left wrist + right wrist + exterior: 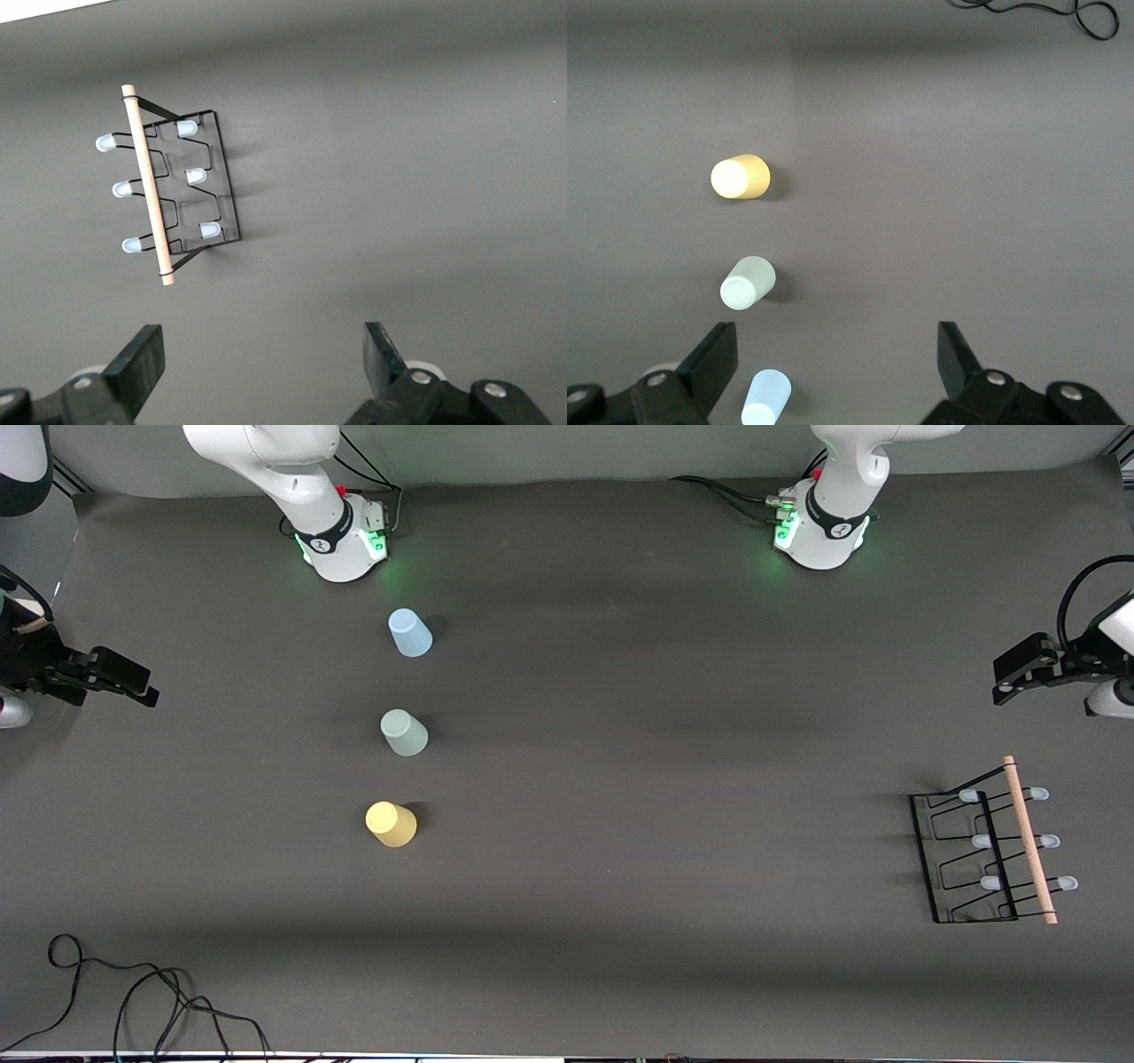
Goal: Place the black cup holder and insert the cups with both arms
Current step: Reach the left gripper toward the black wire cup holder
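Observation:
The black cup holder (983,859) sits on the table toward the left arm's end, its wooden rod (149,186) running over the capped prongs. Three cups stand in a row toward the right arm's end, narrow ends up. The light blue cup (410,633) is farthest from the front camera, the grey-green cup (404,732) is in the middle and the yellow cup (391,824) is nearest. My left gripper (1005,680) hangs open and empty at the table's end, short of the holder (168,186). My right gripper (146,685) hangs open and empty at its own end, apart from the cups (749,282).
A dark grey mat (620,779) covers the table. A black cable (133,992) loops near the front edge toward the right arm's end. The two arm bases (341,540) (819,531) stand along the back edge.

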